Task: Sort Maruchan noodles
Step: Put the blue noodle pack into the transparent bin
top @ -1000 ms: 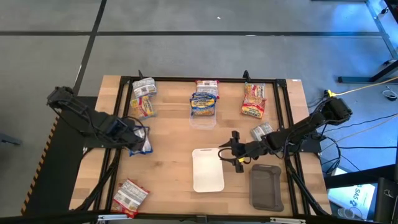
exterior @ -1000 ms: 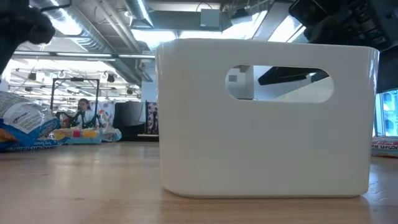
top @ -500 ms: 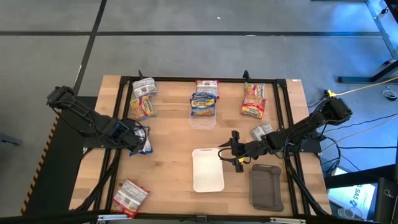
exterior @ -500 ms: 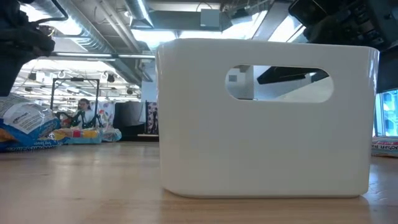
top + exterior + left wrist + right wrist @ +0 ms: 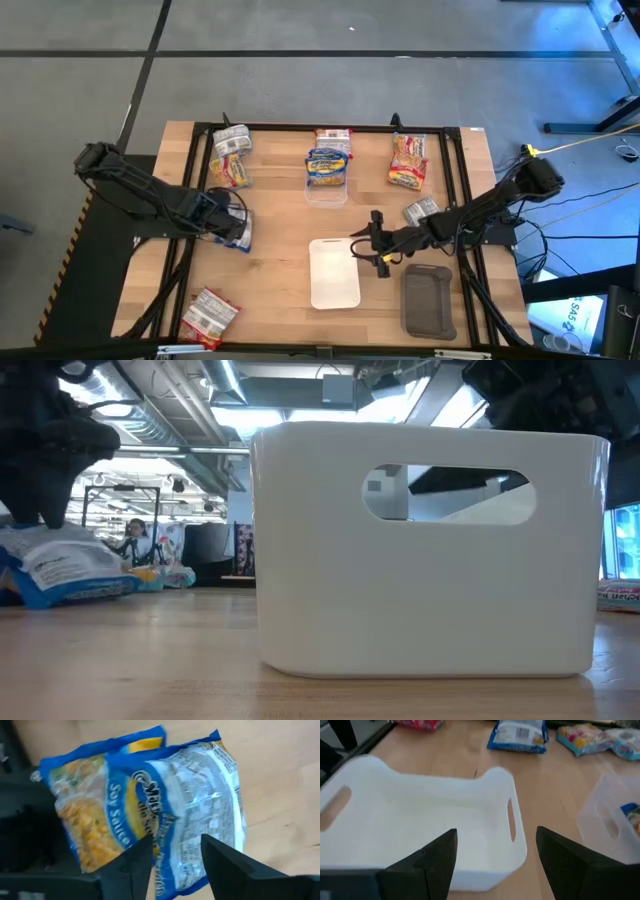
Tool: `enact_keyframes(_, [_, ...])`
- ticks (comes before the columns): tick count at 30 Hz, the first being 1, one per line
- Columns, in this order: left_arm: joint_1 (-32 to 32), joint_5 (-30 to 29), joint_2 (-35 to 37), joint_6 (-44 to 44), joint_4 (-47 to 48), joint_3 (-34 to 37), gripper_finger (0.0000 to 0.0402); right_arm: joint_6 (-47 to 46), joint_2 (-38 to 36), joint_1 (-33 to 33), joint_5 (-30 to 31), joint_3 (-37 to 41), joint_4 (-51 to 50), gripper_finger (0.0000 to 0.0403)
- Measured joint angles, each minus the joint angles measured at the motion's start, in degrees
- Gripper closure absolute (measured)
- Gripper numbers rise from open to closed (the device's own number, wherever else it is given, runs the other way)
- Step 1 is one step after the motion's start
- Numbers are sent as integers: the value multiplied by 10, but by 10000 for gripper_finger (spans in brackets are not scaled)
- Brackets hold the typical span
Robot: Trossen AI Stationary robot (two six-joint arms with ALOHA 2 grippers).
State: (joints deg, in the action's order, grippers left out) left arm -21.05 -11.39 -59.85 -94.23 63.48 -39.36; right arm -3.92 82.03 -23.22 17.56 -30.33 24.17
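Left hand (image 5: 232, 228): I see it at the frame's left-centre, fingers still open above the blue packets on the desk (image 5: 280, 250).
Right hand (image 5: 368, 243): spread, empty, beside the white tray (image 5: 334, 272).
Other packets (image 5: 328, 160): along the frame's upper edge.

We see a white tray (image 5: 334, 283) low at centre of the wooden table (image 5: 280, 250), a dark grey tray (image 5: 428, 300) to its right, a clear container (image 5: 326, 192) above.
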Motion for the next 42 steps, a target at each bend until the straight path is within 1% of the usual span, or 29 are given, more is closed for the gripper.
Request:
enact_keyframes(7, [35, -3, -30, 68, -44, 0, 331, -2, 24, 0, 0, 0, 9, 155])
enact_keyframes(9, [45, -1, -44, 82, -43, 0, 342, -2, 24, 0, 0, 0, 16, 155])
enact_keyframes(12, [61, 5, -64, 109, -47, 0, 348, -1, 23, 0, 0, 0, 14, 155])
enact_keyframes(16, [80, 6, -88, 150, -84, 0, 355, -1, 23, 0, -1, 0, 14, 155])
enact_keyframes(20, [96, 19, -101, 199, -139, -1, 393, -1, 23, 0, -1, 0, 15, 155])
enact_keyframes(23, [102, 18, -103, 234, -171, -1, 399, -1, 23, 0, -2, 0, 13, 155])
enact_keyframes(26, [104, 4, -104, 276, -215, -1, 401, -1, 23, 0, -1, 0, 14, 155])
enact_keyframes(31, [104, -17, -104, 371, -276, -19, 401, -1, 23, 0, 0, 0, 16, 155])
enact_keyframes(37, [104, -27, -104, 483, -338, -27, 401, 0, 21, 0, 34, 0, 42, 155])
enact_keyframes(42, [104, -35, -104, 543, -379, -27, 401, 7, 21, 0, 73, 0, 76, 155])
